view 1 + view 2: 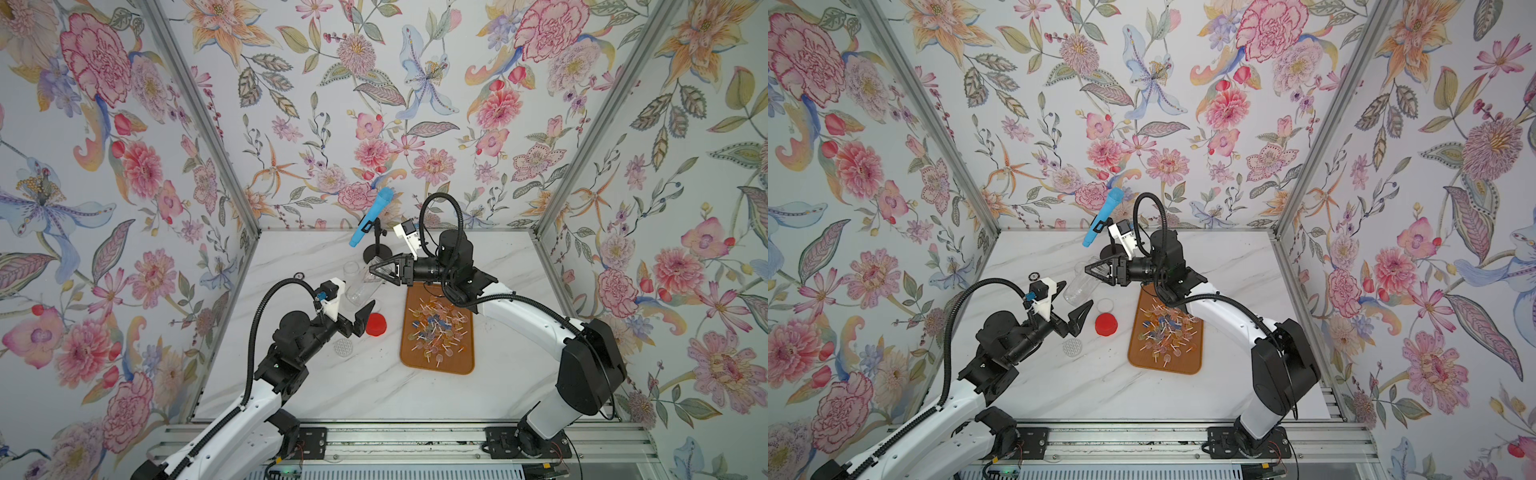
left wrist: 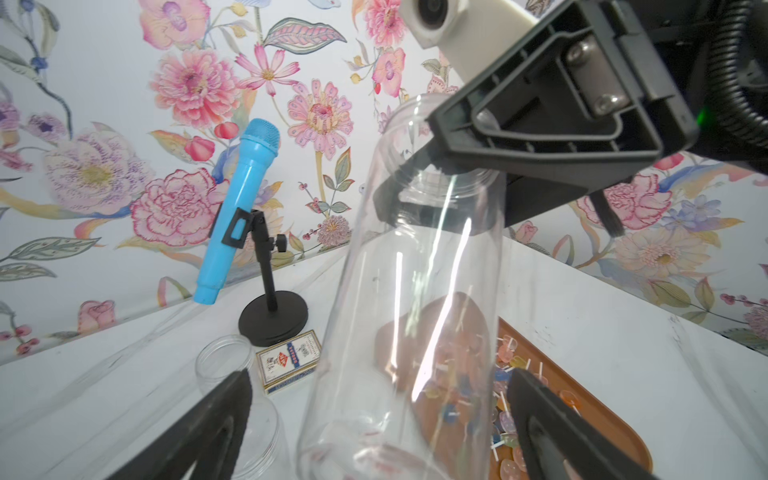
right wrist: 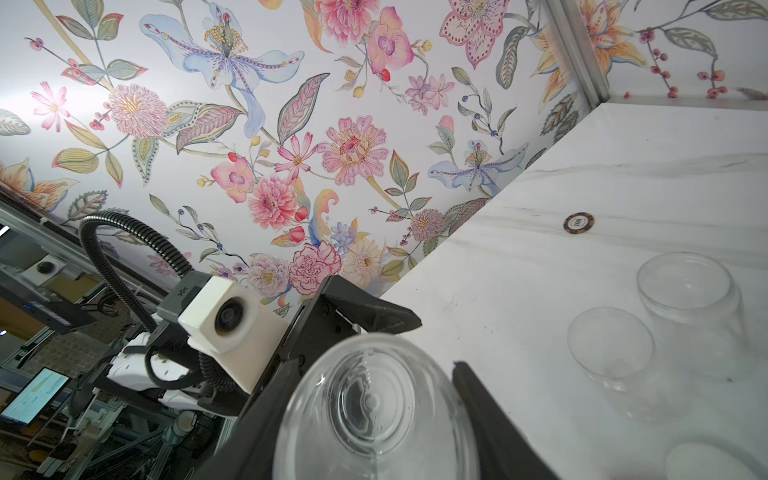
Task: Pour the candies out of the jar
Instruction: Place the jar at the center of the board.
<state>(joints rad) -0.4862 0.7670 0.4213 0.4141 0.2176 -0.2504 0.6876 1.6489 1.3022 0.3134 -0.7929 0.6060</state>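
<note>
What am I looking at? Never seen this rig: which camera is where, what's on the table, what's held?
Two robot arms stand at the near edge of a marble table, each ending in two-finger jaws. The two wide pictures come from one overhead stereo camera; the other two come from a small camera on each wrist. The right arm has its jaws shut on an empty clear jar, near its open end. The left arm has its jaws open around the jar's other end, not gripping. On the table: a brown tray with the candies lying on it, a red lid, a blue toy microphone on a stand, and spare clear jars.
</note>
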